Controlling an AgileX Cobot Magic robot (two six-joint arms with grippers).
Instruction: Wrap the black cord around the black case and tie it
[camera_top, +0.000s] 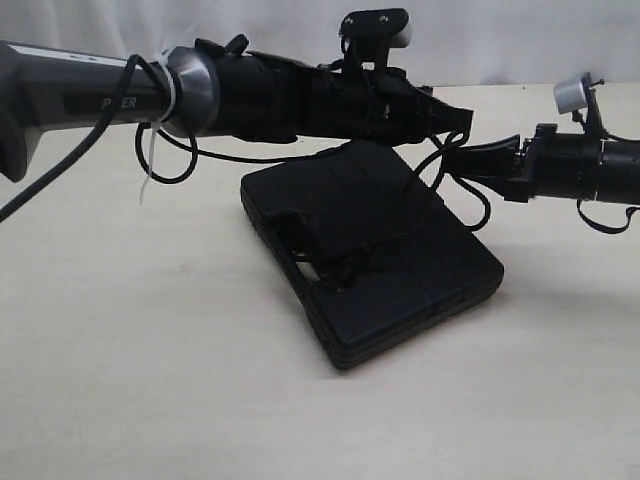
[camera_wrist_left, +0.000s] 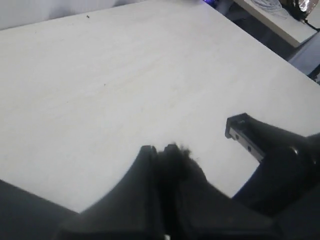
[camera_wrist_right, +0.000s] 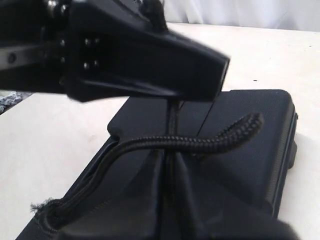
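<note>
The black case (camera_top: 390, 250) lies flat on the table, its handle cut-out toward the front left. The black cord (camera_top: 415, 195) climbs from the handle area of the lid to both grippers, which are held above the case's far right corner. My left gripper (camera_top: 464, 114) is shut, with a frayed tuft of cord (camera_wrist_left: 186, 151) sticking out at its tips (camera_wrist_left: 159, 149). My right gripper (camera_top: 465, 160) is shut too; a strand (camera_wrist_right: 173, 112) runs up from between its tips (camera_wrist_right: 170, 152) to the left gripper (camera_wrist_right: 150, 55). More braided cord (camera_wrist_right: 200, 142) crosses above the case (camera_wrist_right: 260, 165).
The pale table (camera_top: 150, 360) surrounds the case on all sides. Thin smooth robot wires (camera_top: 170, 165) loop under the left arm. A white zip tie (camera_top: 150, 160) hangs from that arm. The right gripper's finger (camera_wrist_left: 240, 127) shows close beside the left one.
</note>
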